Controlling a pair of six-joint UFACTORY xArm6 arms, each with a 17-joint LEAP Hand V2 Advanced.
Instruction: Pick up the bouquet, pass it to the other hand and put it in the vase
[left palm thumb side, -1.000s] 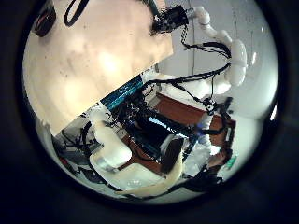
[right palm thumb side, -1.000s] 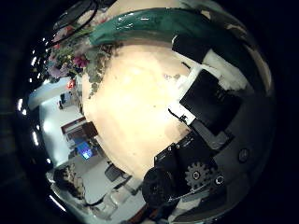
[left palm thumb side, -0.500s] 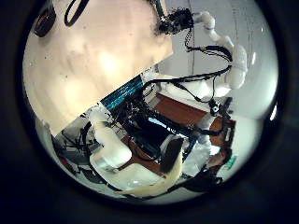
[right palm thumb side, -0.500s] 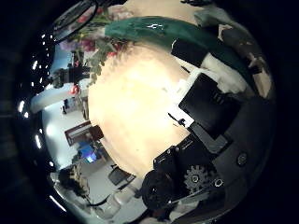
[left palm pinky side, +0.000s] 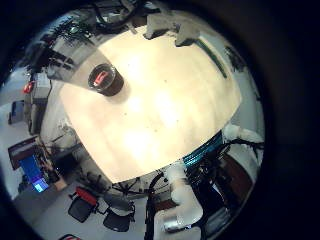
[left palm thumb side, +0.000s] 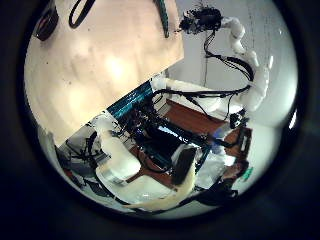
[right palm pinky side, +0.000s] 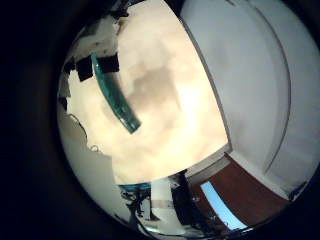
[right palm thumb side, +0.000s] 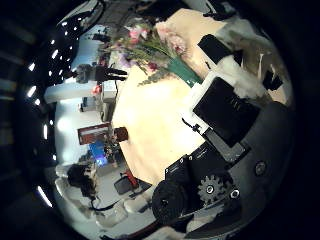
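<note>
I am looking at a robotics lab or workshop: a pale wooden bench (left palm pinky side: 170, 100) is standing among office chairs (left palm pinky side: 118, 215), a lit computer screen (right palm thumb side: 94, 155) is glowing, and white plain walls (right palm pinky side: 250, 70) are closing the room.

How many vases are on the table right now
1. The vase stands upright on the table, apart from both hands, seen from above in the left little finger side palm view. Other views show it too, though parts of the table are hidden.
</note>
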